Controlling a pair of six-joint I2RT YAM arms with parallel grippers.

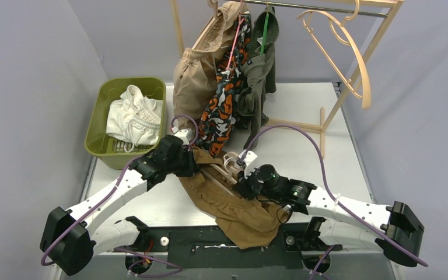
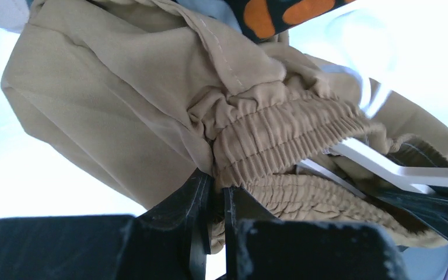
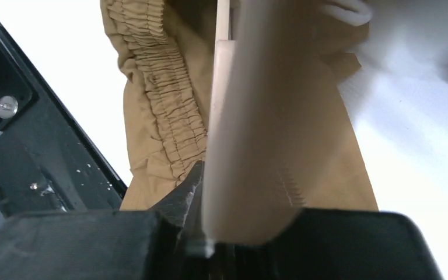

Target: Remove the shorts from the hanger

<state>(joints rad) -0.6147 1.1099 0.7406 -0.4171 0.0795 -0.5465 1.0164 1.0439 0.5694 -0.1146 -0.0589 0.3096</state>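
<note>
The brown shorts (image 1: pixel 233 204) and the pale hanger (image 3: pixel 256 146) in them fill the near middle of the bench (image 1: pixel 303 146), between my left claw (image 2: pixel 217 186) and right claw (image 1: pixel 242 175). Just beyond, the hanging beige shorts (image 1: pixel 189 81), camouflage shorts (image 1: pixel 224 114) and olive shorts (image 1: pixel 261 81) block the far centre. The green basket (image 1: pixel 96 140) closes off the left. Bare bench lies open on the right, up to the rack's slanted leg (image 1: pixel 350 87).

Top external: fixed, high at the near edge, looks down and forward across the table (image 1: pixel 291 157) to the back wall (image 1: pixel 122 35); widest view. Left wrist: very close, looks along its own fingers (image 2: pixel 192 198) at the brown shorts (image 2: pixel 122 105). Right wrist: just as close, its finger (image 3: pixel 184 195) at the bottom, hanger (image 3: pixel 256 146) filling the centre. All three views share the brown shorts.
</note>
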